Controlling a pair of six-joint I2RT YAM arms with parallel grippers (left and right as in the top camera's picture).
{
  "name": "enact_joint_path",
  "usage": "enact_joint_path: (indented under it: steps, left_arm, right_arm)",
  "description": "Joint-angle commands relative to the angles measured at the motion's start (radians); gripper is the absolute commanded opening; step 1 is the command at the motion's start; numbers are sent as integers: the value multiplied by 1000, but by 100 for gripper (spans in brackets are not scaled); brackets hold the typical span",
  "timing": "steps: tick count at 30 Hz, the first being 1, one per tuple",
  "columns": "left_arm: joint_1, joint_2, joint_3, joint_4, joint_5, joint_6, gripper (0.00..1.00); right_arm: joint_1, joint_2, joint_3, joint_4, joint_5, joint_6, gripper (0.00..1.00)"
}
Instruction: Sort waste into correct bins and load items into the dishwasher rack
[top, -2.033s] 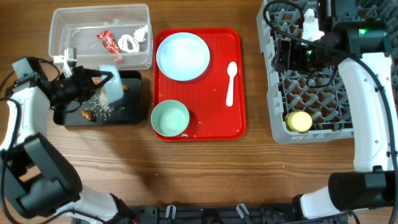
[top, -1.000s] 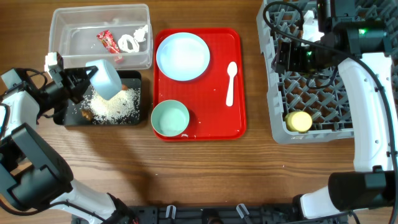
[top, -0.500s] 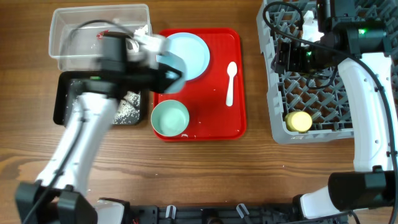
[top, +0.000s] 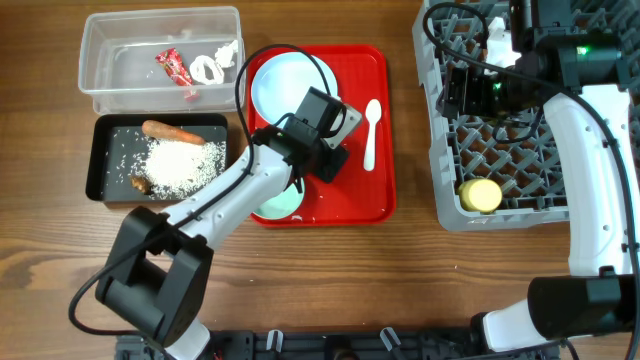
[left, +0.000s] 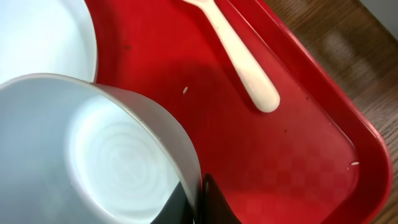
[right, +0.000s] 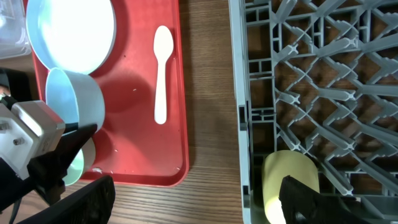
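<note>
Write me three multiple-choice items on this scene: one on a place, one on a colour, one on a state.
1. The yellow cup sits: A in the grey rack; B on the red tray; C in the black tub.
2. The rice lies in a tub coloured: A clear; B black; C grey.
3. The left gripper is: A open and empty; B out of view; C shut on the light blue bowl.

Answers: 1 A, the cup lies inside the rack's wall. 2 B, the rice heaps beside the carrot in the black tub. 3 C, the left wrist view shows the jaws pinching the bowl's rim over the red tray.
</note>
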Motion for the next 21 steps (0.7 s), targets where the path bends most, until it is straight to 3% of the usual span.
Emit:
enact_joint_path:
  steps: [1, 4, 7, 9, 15, 21]
  left_arm:
    - [-1, 7, -4, 16, -16, 19, 6]
    - [-1, 7, -4, 16, 21, 19, 10]
    - [-1, 7, -4, 22, 40, 19, 23]
    - [-1, 7, -3, 29, 40, 8, 25]
    - [44, -29, -3, 58, 40, -237, 25]
    - [191, -124, -3, -1, 41, -492, 34]
  right_arm:
    - [2, -4, 5, 2, 12, -20, 86]
    - [2, -4, 5, 2, 12, -21, 86]
    - [2, -4, 5, 2, 12, -20, 86]
    - [2, -4, 5, 3, 12, -18, 86]
    - [23, -4, -31, 85, -161, -17, 86]
    - [146, -2, -142, 293, -175, 99, 85]
